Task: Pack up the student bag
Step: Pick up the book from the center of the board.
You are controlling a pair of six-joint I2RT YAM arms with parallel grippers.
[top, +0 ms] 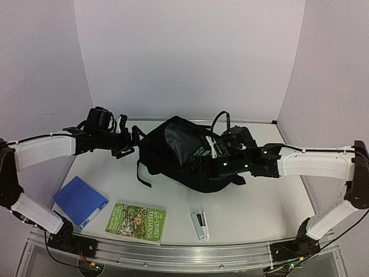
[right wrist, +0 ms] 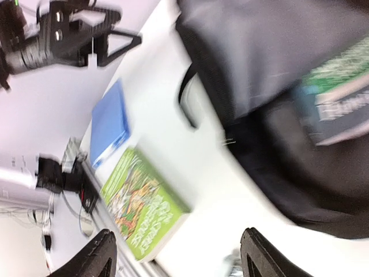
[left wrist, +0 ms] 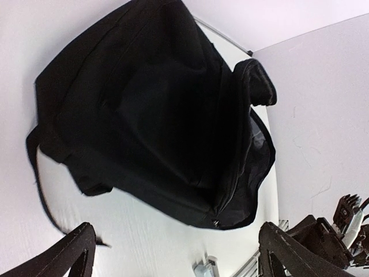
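On the table [top: 259, 202] we see the black backpack [top: 170, 158] holding a book [top: 199, 152]; left gripper [left wrist: 176, 247] gapes empty beside it, right gripper [right wrist: 179, 254] likewise at its opening.

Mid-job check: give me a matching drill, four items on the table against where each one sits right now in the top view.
Things:
1. student bag
2. blue book
3. green Treehouse book
4. stapler

Places:
A. front row, rightmost
B. furthest back, in the middle
C. front row, leftmost
D. front row, between two other items

Pairs: 1-B, 2-C, 3-D, 4-A
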